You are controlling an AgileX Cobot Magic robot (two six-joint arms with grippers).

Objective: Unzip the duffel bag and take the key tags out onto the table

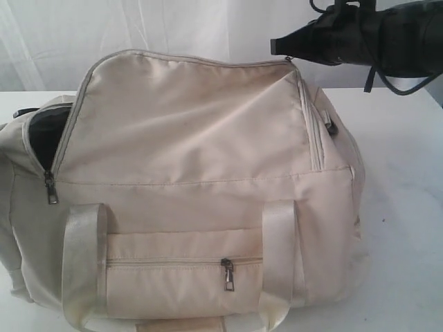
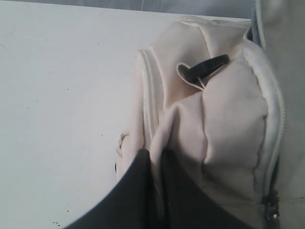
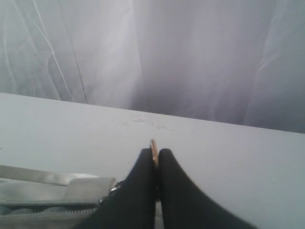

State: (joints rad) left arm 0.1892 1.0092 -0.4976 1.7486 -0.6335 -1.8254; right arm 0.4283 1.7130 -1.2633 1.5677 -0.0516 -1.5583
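The cream duffel bag (image 1: 194,152) fills the exterior view, lying on the white table (image 1: 408,207). Its main zipper is partly undone at the left end, where grey lining (image 1: 45,135) shows above a metal pull (image 1: 50,188). My right gripper (image 1: 277,47) hovers at the bag's top right corner. In the right wrist view it (image 3: 156,153) is shut on a thin metal zipper pull (image 3: 153,147). My left gripper (image 2: 155,156) is shut on a fold of the bag's end fabric (image 2: 157,133). The key tags are out of view.
The front pocket zip is closed, its pull (image 1: 227,274) hanging between the two shiny webbing handles (image 1: 83,263). A black toggle (image 2: 209,64) sits on the bag's end panel. White curtain (image 3: 190,57) backs the table. Bare tabletop (image 2: 62,95) lies beside the bag.
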